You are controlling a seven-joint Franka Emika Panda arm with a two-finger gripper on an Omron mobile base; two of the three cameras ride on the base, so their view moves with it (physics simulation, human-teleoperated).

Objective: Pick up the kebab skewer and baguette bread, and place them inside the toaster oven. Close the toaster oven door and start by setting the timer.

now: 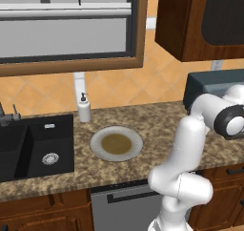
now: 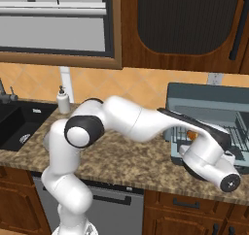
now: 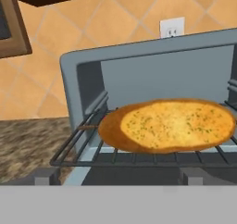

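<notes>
The toaster oven (image 3: 152,65) stands open in front of the hand, blue-grey, with its wire rack (image 3: 83,146) showing. The baguette bread (image 3: 171,125), golden and speckled, lies flat on that rack. A thin brown stick end (image 3: 87,127) pokes out at the bread's left; I cannot tell whether it is the kebab skewer. My gripper (image 3: 119,177) is open, just outside the oven mouth, holding nothing. From the right base the toaster oven (image 2: 209,103) sits at the counter's right, its door (image 2: 174,151) folded down, with an orange bit of baguette bread (image 2: 192,134) behind my arm.
A grey plate (image 1: 116,144) with a brown centre lies mid-counter. A black sink (image 1: 28,149) is at the left, with a soap dispenser (image 1: 84,108) beside it. Wall cabinets hang above the toaster oven (image 1: 209,89). A wall outlet (image 3: 172,28) is behind it.
</notes>
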